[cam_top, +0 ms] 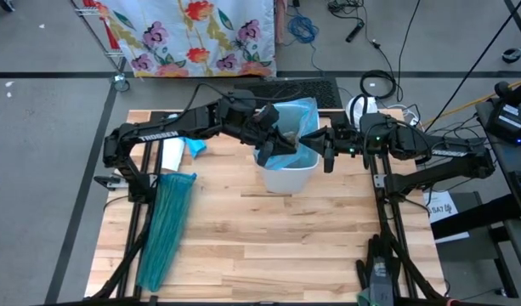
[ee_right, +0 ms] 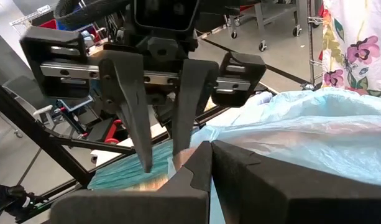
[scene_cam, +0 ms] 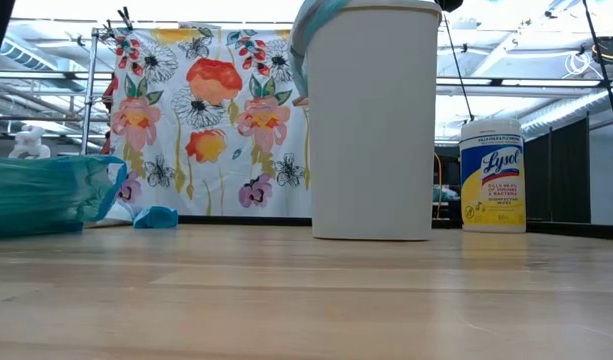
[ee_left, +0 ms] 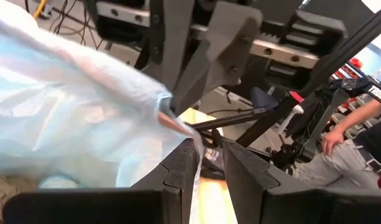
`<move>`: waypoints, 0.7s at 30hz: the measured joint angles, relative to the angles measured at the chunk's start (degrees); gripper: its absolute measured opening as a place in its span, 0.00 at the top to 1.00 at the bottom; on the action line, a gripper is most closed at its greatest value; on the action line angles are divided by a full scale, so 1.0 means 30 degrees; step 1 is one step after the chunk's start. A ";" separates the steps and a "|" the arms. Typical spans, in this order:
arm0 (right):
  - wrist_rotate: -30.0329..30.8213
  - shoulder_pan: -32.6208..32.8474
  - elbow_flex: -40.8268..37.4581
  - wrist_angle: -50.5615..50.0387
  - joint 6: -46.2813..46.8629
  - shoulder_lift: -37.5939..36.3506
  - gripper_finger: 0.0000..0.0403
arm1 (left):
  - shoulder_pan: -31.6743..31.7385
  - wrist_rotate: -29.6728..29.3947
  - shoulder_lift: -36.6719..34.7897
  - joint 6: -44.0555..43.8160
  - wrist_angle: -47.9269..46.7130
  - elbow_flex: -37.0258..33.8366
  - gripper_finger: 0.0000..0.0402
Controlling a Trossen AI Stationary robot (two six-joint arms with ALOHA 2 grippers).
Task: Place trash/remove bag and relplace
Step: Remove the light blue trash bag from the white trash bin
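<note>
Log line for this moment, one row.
left end effector: part open at bag's edge | right end effector: pinching bag | bin: upright | spare bag: lying on table

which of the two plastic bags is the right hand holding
The pale-blue bag lining the white bin: the right hand pinches its rim, the left hand is still part open around the edge. The darker teal bag lies flat on the table, untouched.
</note>
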 joint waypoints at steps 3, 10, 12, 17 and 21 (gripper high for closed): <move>0.0000 0.0072 0.0000 0.0011 0.0007 0.0000 1.00 | 0.0015 -0.0133 0.0038 -0.0054 -0.0058 0.0000 0.79; -0.0007 0.0426 0.0000 0.0019 0.0015 0.0000 1.00 | 0.0125 -0.1544 -0.0046 0.0033 -0.0094 0.0000 0.79; -0.0007 0.0430 0.0000 0.0026 0.0054 0.0000 1.00 | 0.0146 -0.1836 -0.0108 0.0033 -0.0075 0.0000 0.79; -0.0012 0.0430 0.0000 0.0026 0.0315 0.0000 1.00 | -0.0152 -0.2671 -0.0123 0.0239 -0.0640 0.0000 0.82; -0.0013 0.0430 0.0000 0.0026 0.0313 0.0000 1.00 | -0.0403 -0.3095 -0.0123 0.0828 -0.0851 0.0000 0.94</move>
